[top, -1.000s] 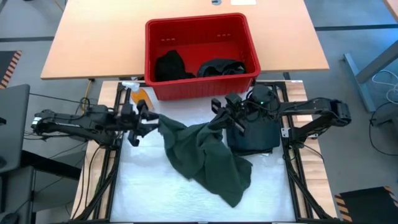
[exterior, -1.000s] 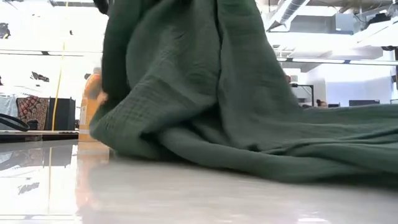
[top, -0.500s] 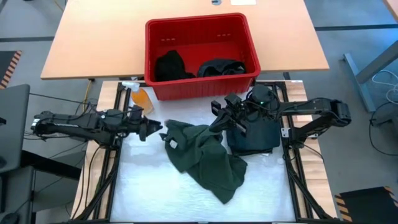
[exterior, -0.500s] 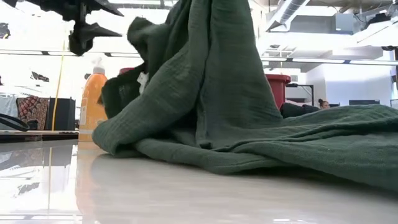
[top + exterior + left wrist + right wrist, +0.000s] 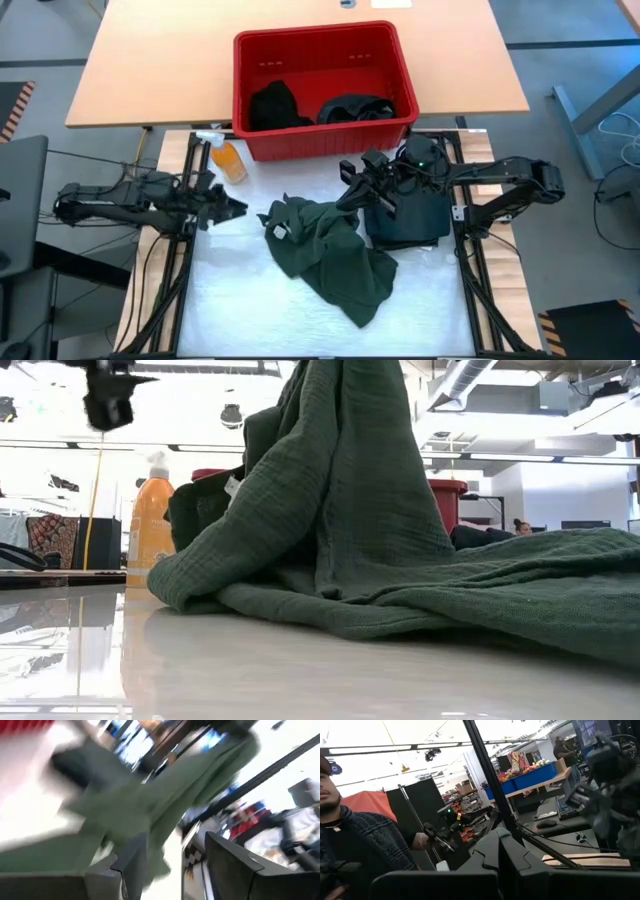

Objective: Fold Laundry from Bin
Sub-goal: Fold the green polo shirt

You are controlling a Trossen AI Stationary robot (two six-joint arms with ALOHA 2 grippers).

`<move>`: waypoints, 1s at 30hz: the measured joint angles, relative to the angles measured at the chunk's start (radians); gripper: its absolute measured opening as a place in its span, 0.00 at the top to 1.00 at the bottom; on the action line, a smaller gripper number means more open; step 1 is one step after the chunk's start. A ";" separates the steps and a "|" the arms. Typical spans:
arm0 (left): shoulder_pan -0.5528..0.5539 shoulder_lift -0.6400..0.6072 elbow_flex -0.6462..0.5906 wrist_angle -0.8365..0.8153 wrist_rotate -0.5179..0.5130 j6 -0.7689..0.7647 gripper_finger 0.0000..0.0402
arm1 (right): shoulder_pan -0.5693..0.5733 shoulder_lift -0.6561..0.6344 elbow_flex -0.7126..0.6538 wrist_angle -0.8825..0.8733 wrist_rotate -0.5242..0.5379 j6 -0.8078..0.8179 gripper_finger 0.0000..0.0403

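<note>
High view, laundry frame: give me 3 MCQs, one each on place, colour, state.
1. Where does the crumpled dark green cloth garment lie?
A. inside the bin
B. on the white table surface
C. on the floor

2. What colour is the rectangular plastic bin?
A. blue
B. grey
C. bright red

3. What is the left gripper doing?
A. open, holding nothing, beside the garment
B. clamped on the garment
C. reaching into the bin

Answers:
1 B, it is heaped on the white surface between the arms.
2 C, its rim and walls are red.
3 A, its fingers stand apart, clear of the cloth.
</note>
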 joint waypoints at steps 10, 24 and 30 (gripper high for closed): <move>-0.122 0.355 0.001 0.642 -0.143 0.533 0.54 | -0.020 0.000 0.000 0.000 0.009 -0.009 0.96; -0.129 0.824 0.206 0.639 -0.350 0.814 0.54 | -0.055 -0.001 0.000 -0.013 0.010 -0.009 0.96; -0.126 0.839 0.301 0.455 -0.385 0.866 0.54 | -0.057 -0.001 0.000 -0.024 0.003 -0.009 0.96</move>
